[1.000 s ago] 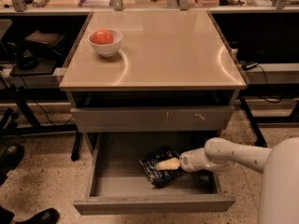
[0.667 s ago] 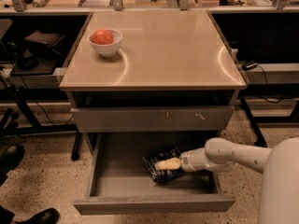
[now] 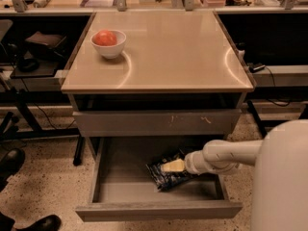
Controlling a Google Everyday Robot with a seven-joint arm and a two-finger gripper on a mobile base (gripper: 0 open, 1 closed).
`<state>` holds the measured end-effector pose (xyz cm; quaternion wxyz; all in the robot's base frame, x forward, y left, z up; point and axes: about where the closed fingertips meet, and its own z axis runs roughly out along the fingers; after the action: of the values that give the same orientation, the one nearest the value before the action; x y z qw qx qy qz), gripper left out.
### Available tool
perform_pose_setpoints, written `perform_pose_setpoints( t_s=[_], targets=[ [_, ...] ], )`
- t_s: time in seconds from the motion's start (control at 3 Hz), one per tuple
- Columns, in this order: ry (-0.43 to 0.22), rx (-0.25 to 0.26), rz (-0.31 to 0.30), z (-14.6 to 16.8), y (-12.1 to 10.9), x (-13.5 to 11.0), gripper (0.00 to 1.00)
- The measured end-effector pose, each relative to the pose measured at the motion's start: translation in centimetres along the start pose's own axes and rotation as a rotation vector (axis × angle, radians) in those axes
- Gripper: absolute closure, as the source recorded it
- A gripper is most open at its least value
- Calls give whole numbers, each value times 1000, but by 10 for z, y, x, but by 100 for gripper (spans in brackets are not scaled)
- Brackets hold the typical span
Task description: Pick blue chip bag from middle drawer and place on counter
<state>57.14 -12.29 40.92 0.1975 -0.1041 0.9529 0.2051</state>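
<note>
The blue chip bag [image 3: 167, 178] lies crinkled in the open middle drawer [image 3: 159, 210], right of centre and tilted up toward its upper right corner. My gripper [image 3: 172, 166] reaches in from the right on a white arm. Its pale yellow fingers are open at the bag's upper edge. The beige counter [image 3: 168, 47] is above the drawer.
A white bowl [image 3: 109, 46] holding a red fruit [image 3: 105, 37] sits at the counter's back left. A shut grey front panel with pale scuffs [image 3: 154, 122] overhangs the open drawer. My white body [image 3: 281, 177] fills the lower right. Dark shoes [image 3: 9, 160] are on the floor at left.
The bag lies about where it was. The arm has shifted and the gripper has turned.
</note>
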Motion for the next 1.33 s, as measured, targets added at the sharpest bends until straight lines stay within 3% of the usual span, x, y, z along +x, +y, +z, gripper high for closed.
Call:
perform_pose_setpoints(
  t_s=[0.33,0.67,1.0,1.33],
  targets=[
    [-29,95,2,-22,-8,-15,0],
    [19,73,-1,9,-11,-3,0],
    [19,72,-1,9,-11,-3,0],
    [46,13,-40,15,7,4,0]
  ],
)
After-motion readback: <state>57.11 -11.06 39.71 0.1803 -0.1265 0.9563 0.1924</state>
